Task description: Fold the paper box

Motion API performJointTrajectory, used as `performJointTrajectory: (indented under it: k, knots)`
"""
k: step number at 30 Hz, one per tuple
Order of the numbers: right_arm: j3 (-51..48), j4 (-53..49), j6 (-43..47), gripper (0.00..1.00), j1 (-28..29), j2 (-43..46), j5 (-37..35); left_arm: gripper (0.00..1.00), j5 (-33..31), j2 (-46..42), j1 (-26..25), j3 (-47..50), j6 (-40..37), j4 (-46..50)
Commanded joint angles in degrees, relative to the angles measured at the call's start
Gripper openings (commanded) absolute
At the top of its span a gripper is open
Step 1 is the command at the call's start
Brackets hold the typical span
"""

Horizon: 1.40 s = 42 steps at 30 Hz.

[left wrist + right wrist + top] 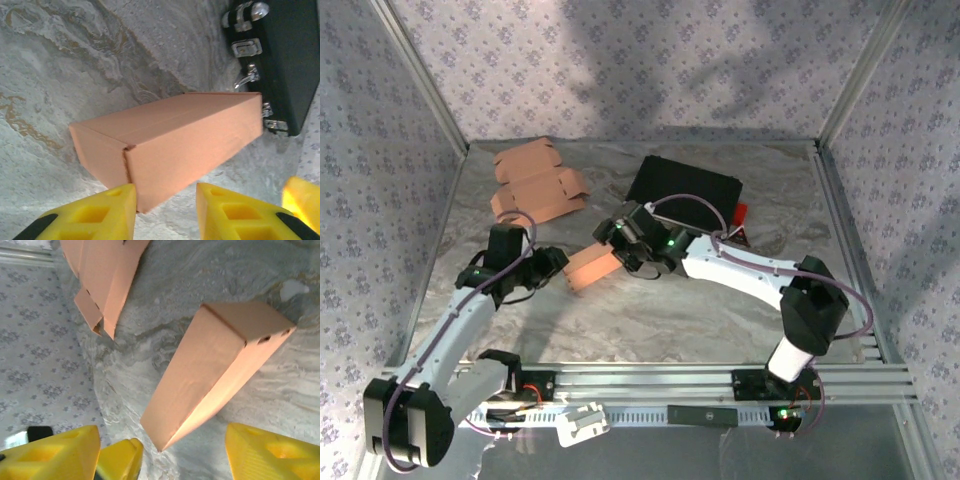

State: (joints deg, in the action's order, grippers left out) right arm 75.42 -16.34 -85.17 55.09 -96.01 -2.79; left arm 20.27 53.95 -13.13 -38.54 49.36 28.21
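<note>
lying folded, paper box [591, 268], l tool [556, 263] & r tool [617, 243] open either side, flat blanks [535, 185], black case [685, 186] behind

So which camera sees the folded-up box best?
The left wrist camera: the folded box sits big and whole there, closed up. The right wrist camera sees it slanted. The top camera shows it tiny.

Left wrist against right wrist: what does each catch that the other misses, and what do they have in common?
Left wrist, not right wrist: the black case with its metal latches. Right wrist, not left wrist: the flat boxes. Both: the folded box, closed and lying on the marbled table.
</note>
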Motion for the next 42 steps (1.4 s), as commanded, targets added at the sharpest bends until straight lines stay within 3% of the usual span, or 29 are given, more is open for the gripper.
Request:
performJointTrajectory:
  k: [1,7,17,26,30,37,42]
  knots:
    - [6.1,-11.3,-8.4,0.72,1.7,-4.4,-3.8,0.38,-0.3,-3.3,0.3,-4.8,-0.7,4.3]
    - [21.9,-26.6,-17.4,0.76,1.9,-15.1,0.3,0.38,-4.6,-8.7,0.6,-8.0,-3.1,12.2]
    - [25.3,-24.5,-23.5,0.82,1.1,-21.2,0.8,0.39,-5.6,-17.8,0.6,-9.7,-4.9,19.6]
    - [22.7,-15.3,-21.9,0.74,0.6,-24.1,2.4,0.38,-4.8,-18.6,0.6,-10.6,-5.9,20.9]
    - [16.8,-9.5,-21.8,0.66,1.4,-20.8,-1.6,0.37,-4.6,-18.9,0.6,-9.9,-6.0,20.7]
    - [5.9,-2.9,-23.0,0.35,1.9,-14.0,-6.7,0.36,-4.1,-19.2,0.7,-9.5,-5.9,20.2]
    - [-3.0,-1.2,-23.7,0.31,2.7,-6.2,-12.1,0.35,-3.0,-19.3,0.6,-8.0,-5.2,19.1]
